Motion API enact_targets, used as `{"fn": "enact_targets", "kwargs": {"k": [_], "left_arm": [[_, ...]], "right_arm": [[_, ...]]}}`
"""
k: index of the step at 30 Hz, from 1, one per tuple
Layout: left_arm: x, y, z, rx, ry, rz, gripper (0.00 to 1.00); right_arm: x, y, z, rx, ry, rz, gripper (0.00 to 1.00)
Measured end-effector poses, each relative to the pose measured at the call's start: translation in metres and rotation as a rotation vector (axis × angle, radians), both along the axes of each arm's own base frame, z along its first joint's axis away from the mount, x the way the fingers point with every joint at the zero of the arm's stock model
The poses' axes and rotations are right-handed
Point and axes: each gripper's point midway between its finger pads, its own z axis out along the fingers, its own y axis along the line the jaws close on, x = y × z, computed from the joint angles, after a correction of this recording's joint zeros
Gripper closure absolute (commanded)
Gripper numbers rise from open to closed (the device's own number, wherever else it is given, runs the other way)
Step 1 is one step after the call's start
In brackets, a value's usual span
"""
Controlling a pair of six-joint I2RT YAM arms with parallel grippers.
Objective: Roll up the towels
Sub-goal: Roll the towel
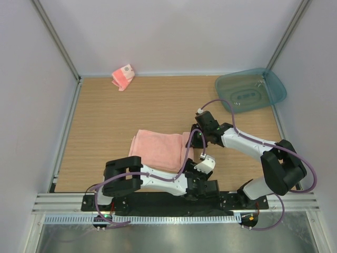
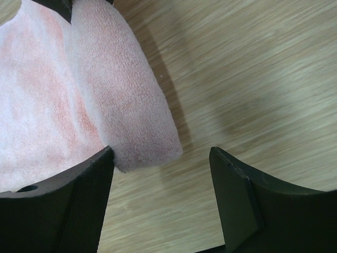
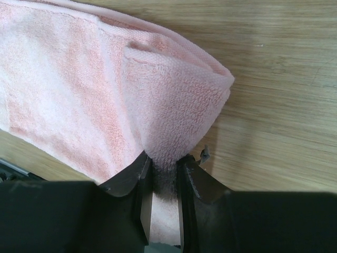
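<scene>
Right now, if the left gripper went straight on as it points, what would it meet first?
Probably the large towel's folded edge between the left gripper's open jaws.

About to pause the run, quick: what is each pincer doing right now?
Left pincer: open, holding nothing, right beside the large towel.
Right pincer: closed on a bunched fold of the large towel.
</scene>
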Motion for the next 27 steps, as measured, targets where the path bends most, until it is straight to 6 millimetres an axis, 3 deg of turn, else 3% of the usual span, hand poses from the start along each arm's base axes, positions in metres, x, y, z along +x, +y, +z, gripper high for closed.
{"fn": "enact_targets", "kwargs": {"k": [6, 9, 12, 13, 14, 18, 23, 27], "left_arm": [[0.005, 0.013, -0.014, 0.021, -0.014, 0.015, 0.42], [0.009, 0.020, -0.018, 0.029, -0.037, 0.029, 0.56], [0.010, 0.021, -0.020, 0.024, -0.041, 0.033, 0.81], [0.011, 0.021, -0.020, 0.019, -0.042, 0.036, 0.94], [0.011, 0.021, -0.020, 0.013, -0.042, 0.037, 0.98], [0.010, 0.024, -0.019, -0.021, -0.021, 0.047, 1.00], [0.008, 0.040, -0.012, -0.088, 0.030, 0.067, 1.00], [0.008, 0.052, -0.005, -0.163, 0.068, 0.088, 1.00]], "right_arm": [[-0.002, 0.003, 0.001, 0.018, 0.012, 0.001, 0.94], [-0.003, 0.004, 0.001, 0.028, 0.019, 0.000, 0.94], [-0.004, 0.005, 0.000, 0.034, 0.023, 0.001, 0.94], [-0.005, 0.005, 0.000, 0.036, 0.023, 0.001, 0.94], [-0.005, 0.005, -0.001, 0.036, 0.024, 0.000, 0.94], [-0.005, 0.005, -0.002, 0.037, 0.028, -0.002, 0.91], [-0.006, 0.003, -0.012, 0.012, 0.056, -0.004, 0.63], [-0.003, 0.002, -0.018, -0.031, 0.085, -0.002, 0.52]]}}
